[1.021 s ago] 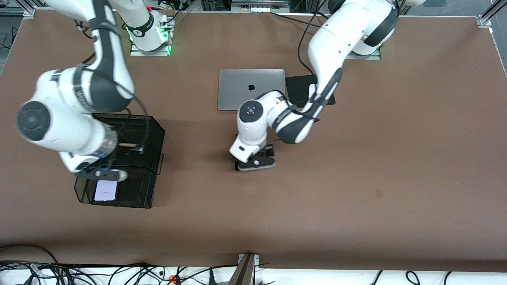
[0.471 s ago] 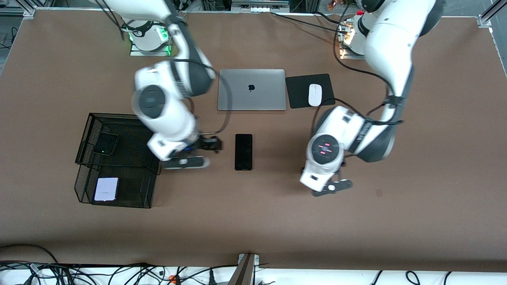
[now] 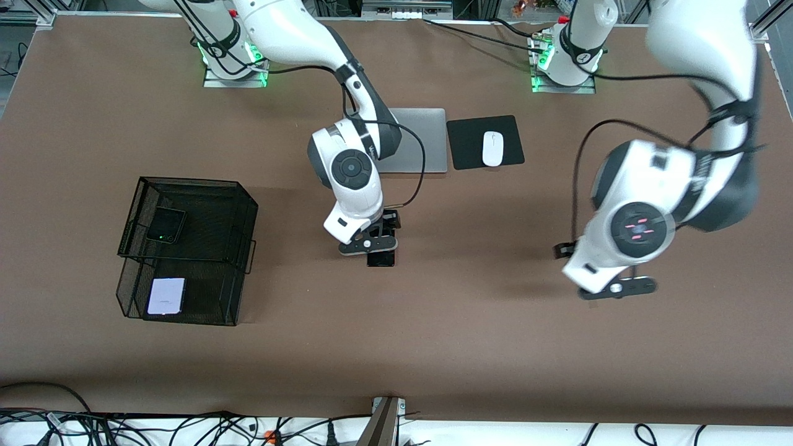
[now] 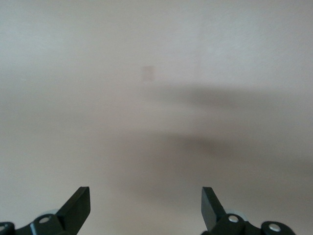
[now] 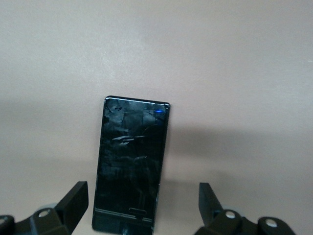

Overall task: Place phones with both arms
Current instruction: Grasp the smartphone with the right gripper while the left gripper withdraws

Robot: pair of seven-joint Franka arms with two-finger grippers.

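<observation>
Phones are the task's things, and two already lie in the black mesh basket (image 3: 245,204): the pale lavender-white phone (image 3: 166,296) in its lower tier, nearest the front camera, the small black phone (image 3: 166,224) on the tier above. The slim black phone (image 5: 131,164) lies flat on the table (image 3: 471,347), well apart from the basket toward the left arm's end, and the laptop (image 3: 421,139) sits farther from the camera than it. It looks stiff, thin, glossy and likely slippery, so a pinch across its long edges seems best. The right gripper (image 3: 368,243) hangs over it, jaws wide, holding nothing. The left gripper (image 3: 617,288) moves, wide and empty, over bare table much farther from the basket
</observation>
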